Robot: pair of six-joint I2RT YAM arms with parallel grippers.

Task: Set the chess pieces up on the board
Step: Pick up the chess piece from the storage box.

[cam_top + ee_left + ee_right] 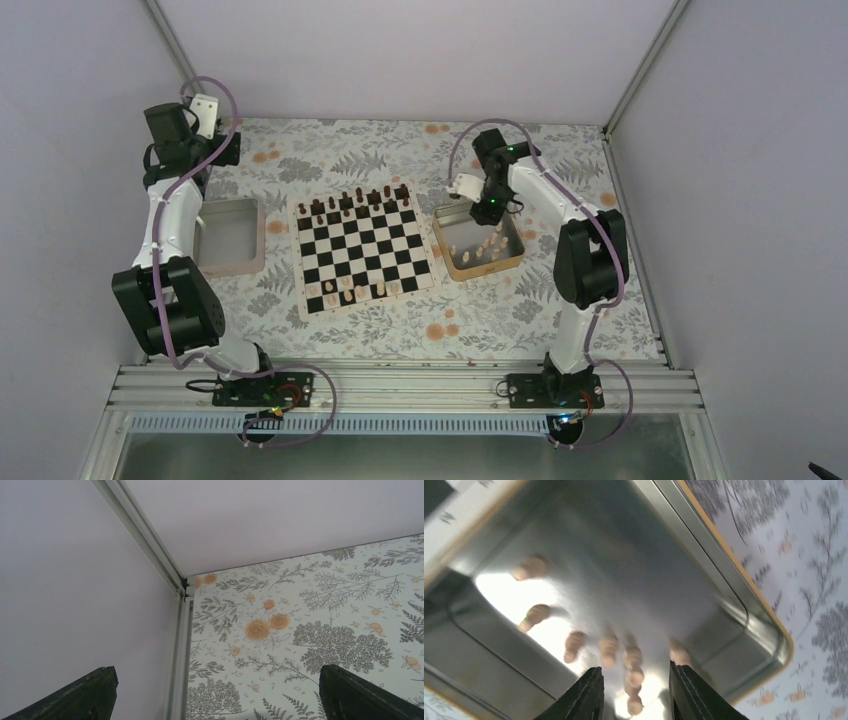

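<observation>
Above chess pieces [608,650], right pincer [635,676], jaws apart.

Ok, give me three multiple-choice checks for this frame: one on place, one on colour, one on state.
1. The loose light tan pieces lie in: A the gold tin tray; B the pale tray; C a cup.
2. The far-row pieces on the board are: A red; B dark brown; C white.
3. The left arm's fingers are: A shut on a pawn; B shut, empty; C apart, empty.
Key: 1 A, the right wrist view shows them on the tin's floor; 2 B, seen from above; 3 C, only tablecloth, rail and wall show between them.
</observation>
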